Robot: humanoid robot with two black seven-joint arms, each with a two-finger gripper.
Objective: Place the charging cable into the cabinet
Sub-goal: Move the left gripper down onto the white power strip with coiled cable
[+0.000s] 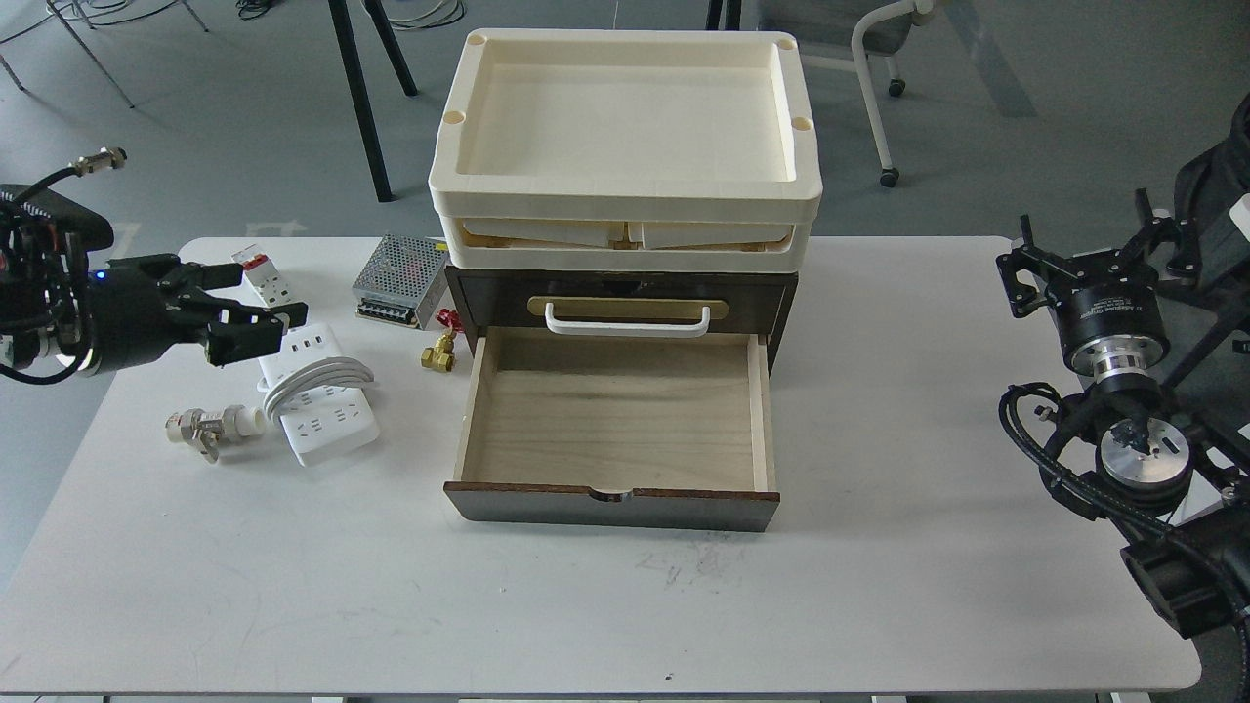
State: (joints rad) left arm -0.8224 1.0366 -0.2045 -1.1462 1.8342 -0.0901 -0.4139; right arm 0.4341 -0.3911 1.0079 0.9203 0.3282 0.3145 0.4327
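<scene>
Charging cable was seen lying flat on the white bench, left of the cabinet and well apart from its pulled-out drawer, with the thick white cord wrapped round its middle and its sockets facing up. The left tool was found above the far end of the cable, its two dark fingers spread with a clear gap between them and nothing held; whether it touched the cable could not be told from this angle. The right tool was seen off the right edge of the bench, well apart from everything on it, and its fingers were spread wide open with nothing held. The drawer was seen open toward the viewer, its light wood floor bare, below an upper drawer front bearing a white handle on a brass plate. A cream plastic tray was stacked on top of the cabinet. A metal valve fitting lay just beside the cable on its left, a small white block with a red top sat farther back, a perforated metal box stood next to the cabinet's left side, and a small brass fitting lay near the drawer's left rear corner.
</scene>
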